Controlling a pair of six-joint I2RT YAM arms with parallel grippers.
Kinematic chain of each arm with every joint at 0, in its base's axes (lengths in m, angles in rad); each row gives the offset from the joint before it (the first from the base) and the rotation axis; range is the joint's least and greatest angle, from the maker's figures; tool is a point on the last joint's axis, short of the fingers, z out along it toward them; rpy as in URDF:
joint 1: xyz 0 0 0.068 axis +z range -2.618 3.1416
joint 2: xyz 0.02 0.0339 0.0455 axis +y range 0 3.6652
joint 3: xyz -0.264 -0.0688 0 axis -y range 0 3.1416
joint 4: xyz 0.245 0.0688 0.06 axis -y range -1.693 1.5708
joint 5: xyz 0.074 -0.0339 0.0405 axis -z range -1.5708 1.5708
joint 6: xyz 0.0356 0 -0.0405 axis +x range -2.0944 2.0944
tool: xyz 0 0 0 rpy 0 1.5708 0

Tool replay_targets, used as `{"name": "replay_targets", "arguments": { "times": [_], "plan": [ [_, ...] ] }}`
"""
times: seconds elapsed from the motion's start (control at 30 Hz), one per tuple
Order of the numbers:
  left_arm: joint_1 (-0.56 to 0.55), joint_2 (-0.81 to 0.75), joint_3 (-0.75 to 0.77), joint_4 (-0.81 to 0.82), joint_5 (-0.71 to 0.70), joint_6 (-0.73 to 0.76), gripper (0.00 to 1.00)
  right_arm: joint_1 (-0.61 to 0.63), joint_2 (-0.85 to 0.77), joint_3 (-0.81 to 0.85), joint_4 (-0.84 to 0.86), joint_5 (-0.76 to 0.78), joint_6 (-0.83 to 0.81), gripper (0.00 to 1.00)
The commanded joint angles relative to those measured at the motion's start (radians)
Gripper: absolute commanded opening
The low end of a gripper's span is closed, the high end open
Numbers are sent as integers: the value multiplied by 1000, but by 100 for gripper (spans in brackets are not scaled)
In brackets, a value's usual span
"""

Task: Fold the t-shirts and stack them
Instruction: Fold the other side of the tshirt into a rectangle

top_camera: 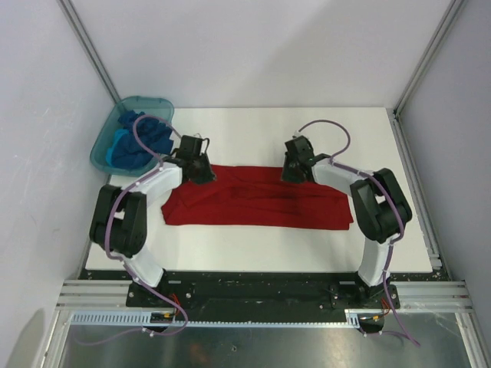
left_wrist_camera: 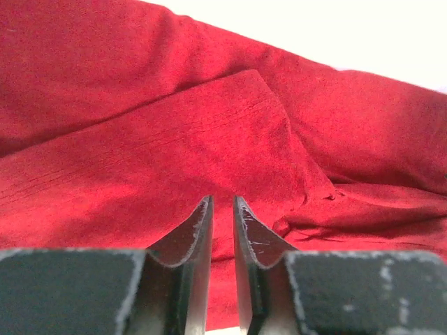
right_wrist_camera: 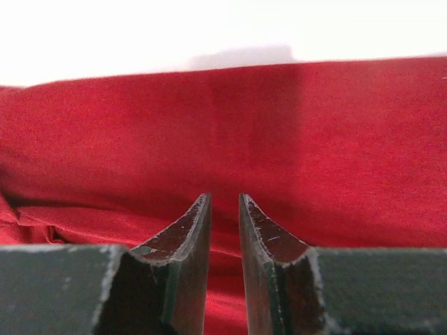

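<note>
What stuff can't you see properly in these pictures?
1. Top view: how many blue shirts are in the teal tub. They are bunched together and a cable crosses them.
2. Top view: the far edge of the red shirt, covered by the left gripper and right gripper.
3. Wrist views: the tub and blue shirts are outside the frame; only red cloth shows.
4. The red shirt's collar: no view shows it.

Red t-shirt [top_camera: 257, 205] — soft matt cloth, faintly ribbed; teal tub [top_camera: 100, 150] — smooth translucent plastic.
</note>
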Motion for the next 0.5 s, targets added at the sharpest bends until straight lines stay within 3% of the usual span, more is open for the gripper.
{"name": "replay_targets", "arguments": {
  "times": [0.0, 0.47],
  "plan": [
    [-38, 80, 48, 39, 27, -43, 20, 37, 48, 57, 30, -1, 27, 26],
    [-112, 149, -58, 78, -10, -89, 14, 132, 50, 60, -44, 29, 37, 22]
  ]
}}
